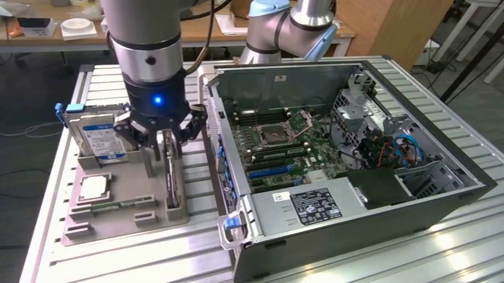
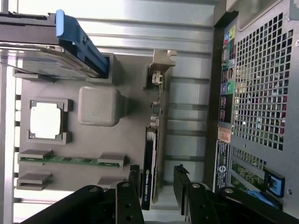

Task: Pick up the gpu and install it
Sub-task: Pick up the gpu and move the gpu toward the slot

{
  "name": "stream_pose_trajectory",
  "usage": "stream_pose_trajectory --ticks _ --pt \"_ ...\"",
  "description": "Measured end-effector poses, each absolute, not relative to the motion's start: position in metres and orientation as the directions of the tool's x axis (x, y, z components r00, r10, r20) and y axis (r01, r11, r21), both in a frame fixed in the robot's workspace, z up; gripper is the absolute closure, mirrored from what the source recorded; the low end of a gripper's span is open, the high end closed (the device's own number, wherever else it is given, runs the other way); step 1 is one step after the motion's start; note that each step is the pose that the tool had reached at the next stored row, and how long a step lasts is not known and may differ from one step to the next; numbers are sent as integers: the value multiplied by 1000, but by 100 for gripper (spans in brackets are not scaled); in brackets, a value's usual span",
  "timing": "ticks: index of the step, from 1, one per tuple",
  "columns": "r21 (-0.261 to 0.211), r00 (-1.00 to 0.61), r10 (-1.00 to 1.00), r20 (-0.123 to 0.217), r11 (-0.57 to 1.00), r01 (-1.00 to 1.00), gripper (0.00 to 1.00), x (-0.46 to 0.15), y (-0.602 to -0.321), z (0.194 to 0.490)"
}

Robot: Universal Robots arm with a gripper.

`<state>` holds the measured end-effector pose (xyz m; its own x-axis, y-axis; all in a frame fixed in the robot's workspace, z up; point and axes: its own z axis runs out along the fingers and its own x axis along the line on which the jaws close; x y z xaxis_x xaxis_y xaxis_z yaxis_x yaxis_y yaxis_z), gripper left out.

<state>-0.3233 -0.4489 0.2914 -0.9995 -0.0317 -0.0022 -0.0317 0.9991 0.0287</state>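
The slatted aluminium table [image 1: 378, 259] carries everything, its ribs running in long parallel grooves. On it lies the open black tower case [image 1: 441, 206], a steel box on its side. Inside are a green motherboard [image 1: 284, 141] and a boxy grey power supply [image 1: 311, 206] with a black label. The wrist view shows the case's rear panel [image 2: 261, 93] as a perforated metal grille.

The arm [image 1: 146, 35] is a smooth silver cylinder ending in a black collar with 1 blue light.

Beside the case, to the exterior view's left, sits a matte grey moulded tray [image 1: 102, 218] with raised blocks and slots. A silver hard drive [image 1: 98, 138] with a blue label stands at its far end, a blue plastic tab [image 2: 79, 42] on its edge. A square metallic processor chip [image 1: 93, 187] lies flat in a recess. A narrow green memory stick [image 1: 118, 205] rests between 2 small blocks.

The gpu [image 1: 172, 177] stands on its long edge in the tray's slot nearest the case, a thin flat card, glossy black on 1 face [image 2: 148, 158]. Its pale metal bracket [image 2: 161, 60] is at the end away from the gripper.

The gripper [image 1: 167, 141] hangs directly over the card. In the wrist view the gripper [image 2: 157, 179] has its 2 black fingers [image 2: 184, 186] straddling the card's near end. The jaws stand apart, with a clear gap on the case side, not clamped.
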Motion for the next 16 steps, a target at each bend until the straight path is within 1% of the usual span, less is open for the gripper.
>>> stream_pose_trajectory --ticks 16 --pt "28 -1000 4 -2 1000 3 57 -329 -449 262"
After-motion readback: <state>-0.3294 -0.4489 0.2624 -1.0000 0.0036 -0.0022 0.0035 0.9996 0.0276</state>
